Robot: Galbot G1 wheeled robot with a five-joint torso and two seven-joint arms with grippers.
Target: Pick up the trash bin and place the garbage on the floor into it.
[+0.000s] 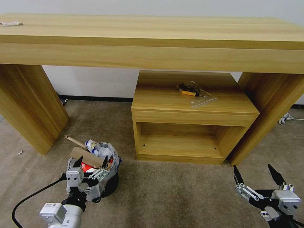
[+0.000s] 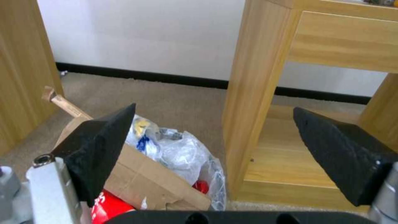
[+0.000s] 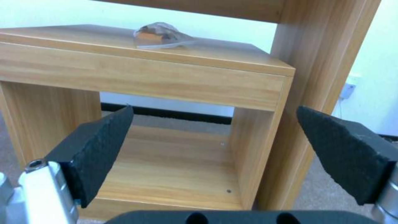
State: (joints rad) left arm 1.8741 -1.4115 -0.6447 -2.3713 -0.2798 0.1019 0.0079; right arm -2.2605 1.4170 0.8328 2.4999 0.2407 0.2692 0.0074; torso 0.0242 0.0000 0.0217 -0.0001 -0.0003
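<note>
We log the small round black trash bin (image 1: pixel 109 185) with its crinkly clear liner on the beige short-pile carpet floor (image 1: pixel 177 196), stuffed with cardboard, red can and plastic garbage (image 1: pixel 95 155); its body is largely hidden. Left gripper (image 1: pixel 91 161) gapes empty above it; right gripper (image 1: pixel 256 174) gapes empty before the wooden cabinet (image 1: pixel 193 126).

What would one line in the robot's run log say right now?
left gripper: open, over trash bin | garbage: in bin, piled high | right gripper: open, idle low right | floor

A long wooden desk (image 1: pixel 152 34) against a white wall (image 1: pixel 91 80) — black skirting, beige carpet (image 1: pixel 177 196), a low open cabinet (image 1: pixel 190 126) beneath.
</note>
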